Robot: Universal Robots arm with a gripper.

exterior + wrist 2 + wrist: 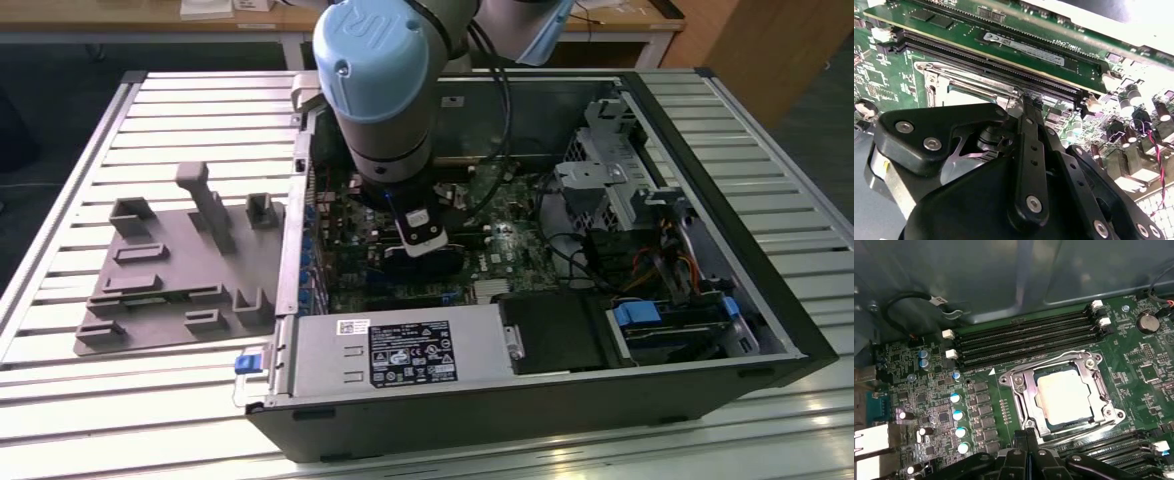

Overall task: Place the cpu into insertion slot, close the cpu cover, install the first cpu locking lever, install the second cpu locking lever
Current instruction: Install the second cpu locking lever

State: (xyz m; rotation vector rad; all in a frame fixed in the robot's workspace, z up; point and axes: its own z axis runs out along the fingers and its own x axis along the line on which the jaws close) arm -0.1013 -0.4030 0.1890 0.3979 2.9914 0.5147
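Observation:
In the first wrist view the cpu [1064, 395] lies flat in the insertion slot [1110, 415], its pale metal top showing through the window of the cpu cover [1021, 390], which is folded down over it. A thin wire lever [1049, 361] runs along the socket's far side. My gripper [1026, 436] stands at the socket's near edge with its jaws together and nothing visible between them. The second wrist view shows the fingertips [1026, 102] meeting beside the socket's metal frame [969, 82]. In the exterior view the gripper [424, 245] reaches down onto the motherboard inside the open case.
Black memory slots [1024, 337] run beyond the socket, and a fitted memory module [1019, 45] stands close by. Capacitors [956, 412] and a coin battery [1146, 322] dot the board. The power supply [387, 350], drive cage [614, 170] and case walls hem in the arm. A grey fixture plate [174, 270] lies outside.

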